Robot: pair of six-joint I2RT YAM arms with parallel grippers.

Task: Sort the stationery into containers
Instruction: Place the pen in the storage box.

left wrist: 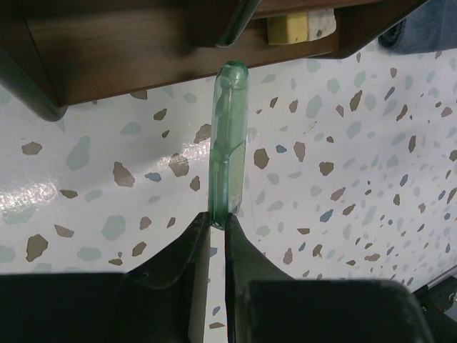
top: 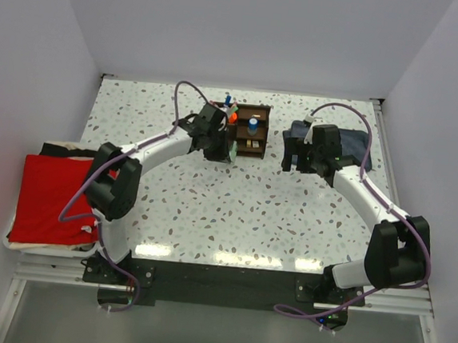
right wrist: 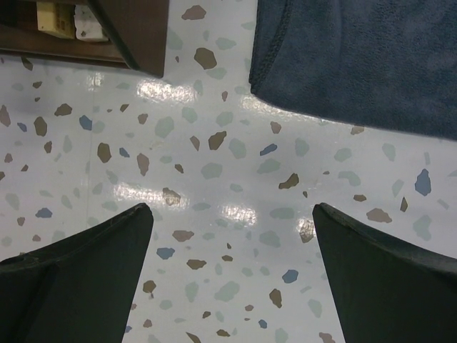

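The left gripper [left wrist: 218, 227] pinches the pale green tube [left wrist: 228, 143] only at its very end, so most of the tube stands out free in front of the fingers. I think this is the main risk. The far tip is right at the lower edge of the wooden organizer [left wrist: 143, 57]; I cannot tell if it touches. If it knocks on the wood, the tube can turn between the fingers, or slip out and fall on the table [left wrist: 343, 179].

The tube is translucent, smooth and slim, with a rounded tip, so it is probably light and slippery. The right gripper [right wrist: 232, 211] hangs over the table with fingers spread wide, holding nothing, near the blue cloth [right wrist: 357, 57].
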